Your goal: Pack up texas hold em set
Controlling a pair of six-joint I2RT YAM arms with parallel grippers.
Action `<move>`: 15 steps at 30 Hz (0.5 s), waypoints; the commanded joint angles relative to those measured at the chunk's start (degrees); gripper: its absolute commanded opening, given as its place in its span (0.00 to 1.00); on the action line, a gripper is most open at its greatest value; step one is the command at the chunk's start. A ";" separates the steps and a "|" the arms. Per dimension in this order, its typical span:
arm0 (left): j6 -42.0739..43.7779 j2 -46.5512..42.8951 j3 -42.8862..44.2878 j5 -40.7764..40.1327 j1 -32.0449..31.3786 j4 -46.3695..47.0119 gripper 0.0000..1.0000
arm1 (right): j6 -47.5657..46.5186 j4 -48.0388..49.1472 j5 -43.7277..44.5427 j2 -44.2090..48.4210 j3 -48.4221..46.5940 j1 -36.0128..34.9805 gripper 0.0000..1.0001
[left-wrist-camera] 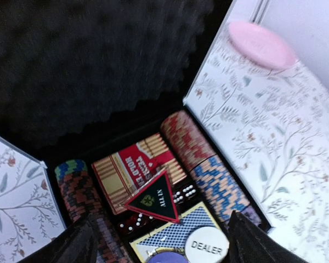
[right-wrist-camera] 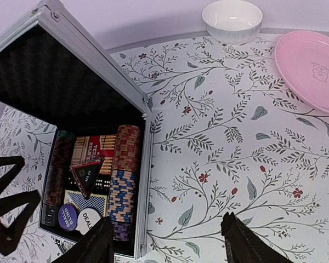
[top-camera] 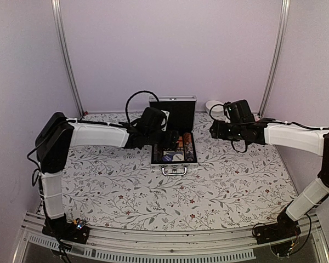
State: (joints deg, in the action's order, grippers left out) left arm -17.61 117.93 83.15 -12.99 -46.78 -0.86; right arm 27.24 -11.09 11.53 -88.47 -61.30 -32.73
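The silver case (top-camera: 174, 164) lies open at mid-table with its foam-lined lid (top-camera: 178, 112) upright. Inside, in the left wrist view, are the tan-red card pack (left-wrist-camera: 120, 172), the black triangular piece (left-wrist-camera: 153, 198) lying on the pack and the red dice (left-wrist-camera: 185, 193), rows of poker chips (left-wrist-camera: 208, 164), and a white dealer button (left-wrist-camera: 206, 245). My left gripper (left-wrist-camera: 162, 253) is open and empty, hovering just above the case's contents. My right gripper (right-wrist-camera: 167, 246) is open and empty over bare table right of the case (right-wrist-camera: 144, 164).
A white bowl (right-wrist-camera: 232, 19) stands at the back edge and a pink plate (right-wrist-camera: 312, 68) lies to the right of it. The bowl also shows in the top view (top-camera: 214, 105). The flowered tablecloth (top-camera: 153, 197) covers the table.
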 commanded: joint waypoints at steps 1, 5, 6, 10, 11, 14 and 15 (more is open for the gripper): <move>2.00 -11.38 -6.06 4.28 0.86 9.10 0.82 | -1.17 1.15 0.73 3.21 -2.34 1.16 0.69; 1.83 -18.59 -12.45 4.42 1.36 9.84 0.81 | -1.30 2.19 -4.05 3.97 -2.04 4.45 0.70; 1.87 -20.80 -14.36 4.29 1.47 10.51 0.81 | -0.72 2.73 -6.52 4.46 -1.68 5.81 0.70; 0.28 -28.94 -20.43 7.41 3.65 11.00 0.84 | -0.48 6.17 -15.36 6.20 0.09 10.85 0.73; -0.41 -30.26 -20.94 8.64 4.61 10.25 0.84 | -0.79 6.67 -17.25 6.23 -0.02 11.90 0.74; -1.78 -32.78 -21.98 12.48 8.63 9.80 0.85 | -2.06 7.86 -22.38 5.28 -1.91 14.17 0.77; -1.86 -33.18 -22.17 14.06 10.13 10.29 0.85 | -2.58 8.14 -23.67 4.57 -3.06 14.68 0.78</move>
State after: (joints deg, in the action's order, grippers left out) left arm -17.85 87.53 62.33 -5.13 -41.87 8.38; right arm 26.59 -6.37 -2.68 -83.92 -61.71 -19.99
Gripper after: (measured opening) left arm 0.845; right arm 0.766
